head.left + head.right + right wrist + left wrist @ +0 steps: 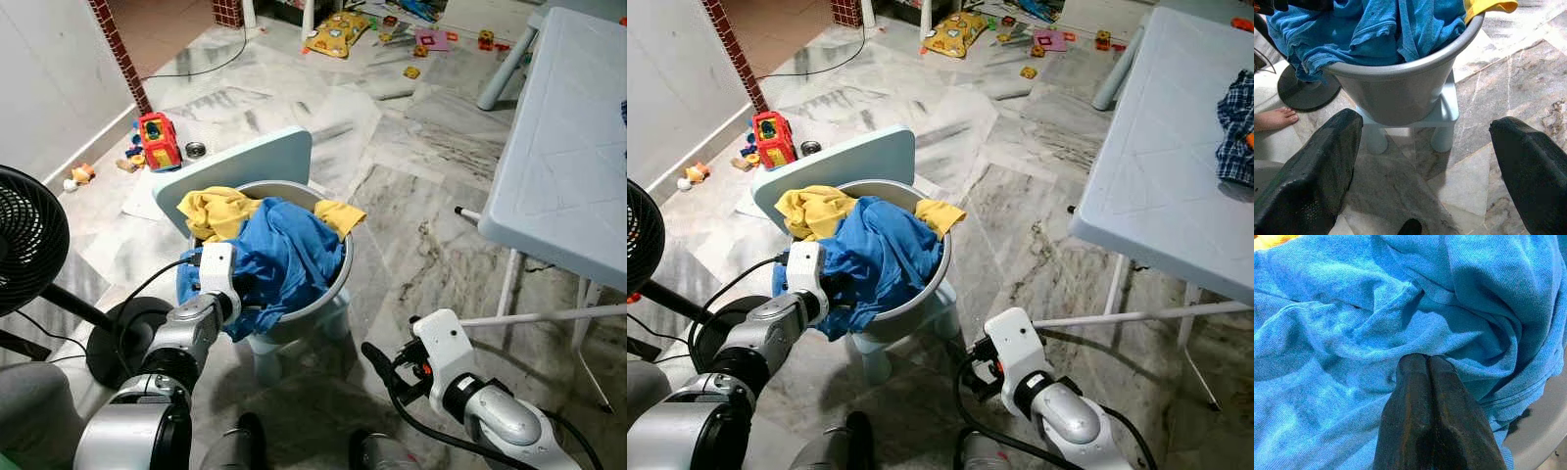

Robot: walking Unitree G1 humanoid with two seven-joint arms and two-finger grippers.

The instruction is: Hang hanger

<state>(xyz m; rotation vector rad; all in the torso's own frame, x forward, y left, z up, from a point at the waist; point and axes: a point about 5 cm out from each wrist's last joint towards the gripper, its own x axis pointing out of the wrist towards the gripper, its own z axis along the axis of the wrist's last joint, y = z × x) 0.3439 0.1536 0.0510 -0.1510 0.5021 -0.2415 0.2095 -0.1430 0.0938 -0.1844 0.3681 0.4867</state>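
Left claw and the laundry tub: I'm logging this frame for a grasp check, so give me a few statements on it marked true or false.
1. The left claw is shut, its tips pressed into the blue garment. True.
2. The right claw is shut on the yellow garment. False: it hangs open and empty, low beside the grey tub.
3. The tub stands on a small pale blue chair. True.
4. The blue garment lies on the white table. False: it is heaped in the tub and spills over its rim.
5. A black fan stands to the robot's left. True.
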